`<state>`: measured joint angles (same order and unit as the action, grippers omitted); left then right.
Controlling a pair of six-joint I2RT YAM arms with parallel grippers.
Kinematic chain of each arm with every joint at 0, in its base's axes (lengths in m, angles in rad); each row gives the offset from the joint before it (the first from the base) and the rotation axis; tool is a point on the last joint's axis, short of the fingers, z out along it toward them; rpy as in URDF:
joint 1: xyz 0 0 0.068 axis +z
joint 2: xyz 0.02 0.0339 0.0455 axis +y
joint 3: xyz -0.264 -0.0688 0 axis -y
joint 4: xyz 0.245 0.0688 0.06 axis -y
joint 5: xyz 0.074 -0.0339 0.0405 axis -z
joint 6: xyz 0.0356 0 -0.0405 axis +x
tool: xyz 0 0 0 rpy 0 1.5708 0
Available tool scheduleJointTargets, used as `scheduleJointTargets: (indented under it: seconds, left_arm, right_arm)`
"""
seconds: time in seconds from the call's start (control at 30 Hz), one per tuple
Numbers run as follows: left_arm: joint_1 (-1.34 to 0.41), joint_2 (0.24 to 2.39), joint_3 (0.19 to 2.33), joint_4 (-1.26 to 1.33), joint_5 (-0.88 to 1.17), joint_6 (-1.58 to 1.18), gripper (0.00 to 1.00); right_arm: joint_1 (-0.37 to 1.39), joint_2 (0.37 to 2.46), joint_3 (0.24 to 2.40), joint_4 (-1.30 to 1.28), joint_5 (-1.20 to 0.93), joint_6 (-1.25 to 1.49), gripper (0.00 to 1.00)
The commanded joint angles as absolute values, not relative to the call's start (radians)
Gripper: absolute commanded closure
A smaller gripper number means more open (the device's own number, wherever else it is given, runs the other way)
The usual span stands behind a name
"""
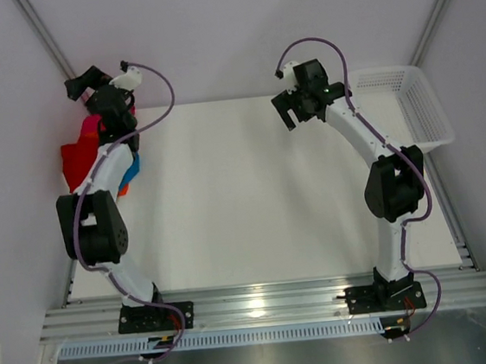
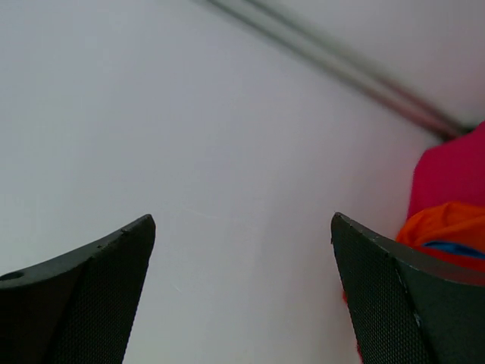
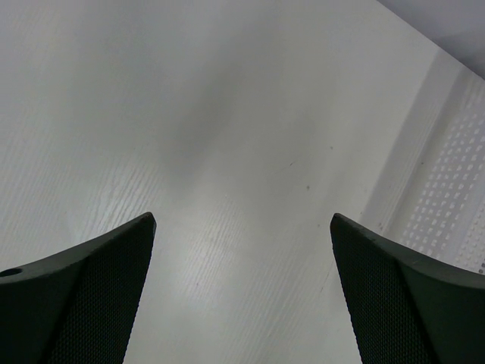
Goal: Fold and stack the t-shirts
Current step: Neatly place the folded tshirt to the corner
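Both grippers are standing wide apart at the fingertips with nothing between them: the left gripper point(image 2: 242, 303) is showing only bare pale wall through its gap, and the right gripper point(image 3: 242, 303) is showing only the white table point(image 1: 245, 199) beneath it. From the overhead view the left gripper point(image 1: 85, 81) is reaching to the far left corner, past the table's edge, where the t-shirts point(image 1: 93, 159) are lying bunched in a heap of red, pink, orange and blue against the wall, partly under the left arm. That heap is sitting at the margin, leaving the broad middle of the table free as a surface for spreading cloth flat. In the left wrist view a pink and an orange garment with a blue edge are crowding in at the right side, just beside the right fingertip point(image 2: 394, 303), but the opened jaws are pointing at the wall, not down at the pile, and they are gripping none of it now. The right gripper point(image 1: 292, 107) is hanging over the far middle of the table, near the white basket point(image 1: 418, 107) at the right edge; whether anything is lying inside that basket is hard to tell from here. No shirt is showing folded or stacked on the table surface, and the garments are all lying loose and crumpled together.
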<state>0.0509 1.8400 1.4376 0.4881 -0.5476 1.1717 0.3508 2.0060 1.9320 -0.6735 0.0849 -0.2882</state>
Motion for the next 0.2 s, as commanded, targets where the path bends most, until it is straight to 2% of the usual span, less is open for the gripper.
scheduleJointTargets:
  seconds: [0.0,0.17]
  left_arm:
    - [-0.050,1.729,1.358,0.335,-0.552,0.967,0.01]
    - [-0.123,1.597,1.296,0.192,-0.528,0.858,0.01]
  right_arm:
    - [0.359,1.951,1.927,-0.640,0.074,-0.279,0.01]
    - [0.359,1.944,1.925,-0.641,0.074,-0.282,0.01]
